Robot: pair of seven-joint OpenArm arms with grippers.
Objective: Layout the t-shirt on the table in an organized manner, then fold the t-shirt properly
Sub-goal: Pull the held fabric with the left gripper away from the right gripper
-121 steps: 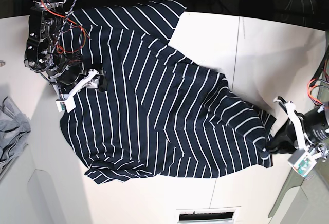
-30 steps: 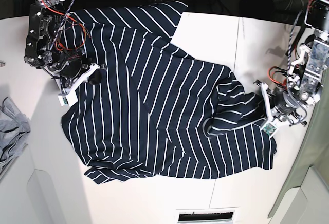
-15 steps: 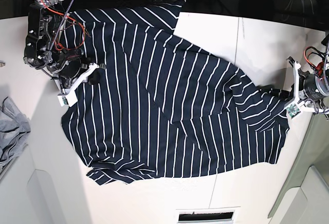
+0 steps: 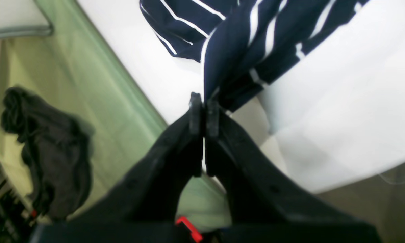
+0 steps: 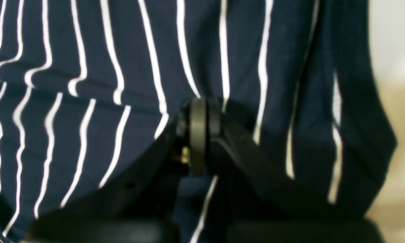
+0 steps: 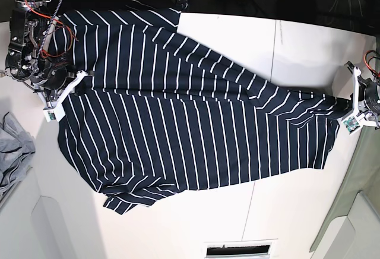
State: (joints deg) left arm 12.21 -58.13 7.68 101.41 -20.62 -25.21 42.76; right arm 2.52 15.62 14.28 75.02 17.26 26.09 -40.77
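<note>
The t-shirt [image 6: 190, 116] lies spread across the middle of the table [image 6: 297, 39], stretched taut between both arms, from about 9 o'clock to 3 o'clock in the base view. The left gripper [image 6: 346, 109] sits at 3 o'clock, right at the table's edge, its jaws clamped together on a pinched fold of the shirt's edge; in the left wrist view the same left gripper [image 4: 204, 111] has the fabric running up from its closed tips toward 1 o'clock, over bare white tabletop [image 4: 340, 101]. The right gripper [image 6: 70, 84] at 9 o'clock is clamped on the shirt's opposite edge, its tips [image 5: 199, 118] pressed together against striped cloth that fills most of that view. The shirt's 12 o'clock edge runs off the table's back rim; one corner near 7 o'clock is bunched and wrinkled. Open bare table at 1–2 o'clock and along 5–7 o'clock. A grey cloth [image 6: 13, 152] sits well apart at 8 o'clock. A green panel [image 4: 97, 101] lies just off the table beside the left gripper, with a dark crumpled cloth [image 4: 50, 148] on it.
</note>
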